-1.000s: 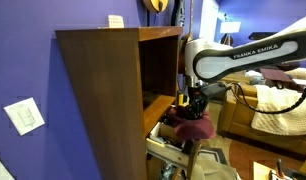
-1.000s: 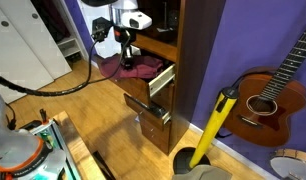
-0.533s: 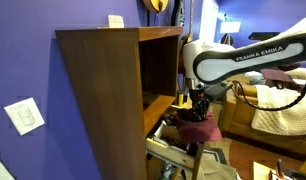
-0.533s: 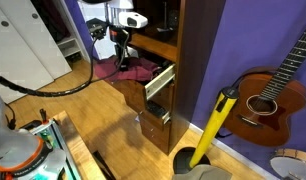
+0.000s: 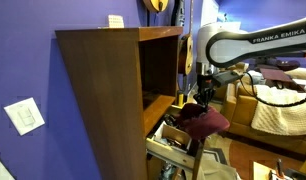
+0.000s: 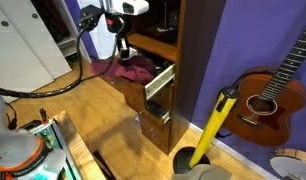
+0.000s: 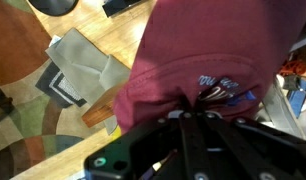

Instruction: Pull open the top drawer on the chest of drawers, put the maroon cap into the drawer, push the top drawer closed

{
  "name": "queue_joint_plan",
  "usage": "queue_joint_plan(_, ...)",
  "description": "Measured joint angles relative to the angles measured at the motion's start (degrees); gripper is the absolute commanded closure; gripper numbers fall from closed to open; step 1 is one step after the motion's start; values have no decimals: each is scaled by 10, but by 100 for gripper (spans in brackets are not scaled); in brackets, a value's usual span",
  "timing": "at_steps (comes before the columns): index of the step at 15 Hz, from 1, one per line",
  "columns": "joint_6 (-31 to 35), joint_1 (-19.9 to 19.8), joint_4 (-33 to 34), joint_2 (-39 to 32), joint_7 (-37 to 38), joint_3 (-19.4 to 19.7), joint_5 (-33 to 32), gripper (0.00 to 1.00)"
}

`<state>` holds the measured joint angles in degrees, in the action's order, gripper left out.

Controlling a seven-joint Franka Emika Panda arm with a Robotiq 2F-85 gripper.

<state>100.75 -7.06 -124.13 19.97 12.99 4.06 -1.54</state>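
Observation:
The chest of drawers (image 5: 108, 95) is a tall dark-brown cabinet, seen in both exterior views (image 6: 193, 50). Its top drawer (image 5: 165, 135) stands pulled out (image 6: 159, 80). The maroon cap (image 5: 205, 122) hangs over the drawer's outer end (image 6: 133, 70). In the wrist view the cap (image 7: 203, 45) fills the middle, its white lettering near the fingers. My gripper (image 5: 204, 98) is above the cap (image 6: 121, 50) and shut on a pinch of its fabric (image 7: 198, 98).
A lower drawer (image 5: 178, 152) with clutter also stands partly open (image 6: 153, 108). A guitar (image 6: 268, 95) and a yellow pole (image 6: 215, 125) lean beside the cabinet. A couch (image 5: 278, 110) is behind the arm. A patterned rug (image 7: 53, 110) lies below.
My arm has risen and drawn away from the cabinet, and the cap has come up and outward with the gripper.

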Motion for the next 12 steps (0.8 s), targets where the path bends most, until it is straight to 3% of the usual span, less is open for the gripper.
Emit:
queue_joint_plan(6, 48, -16, 6, 9, 54, 13, 53, 99)
queue_joint_plan(12, 147, -16, -11, -13, 137, -12, 60, 99)
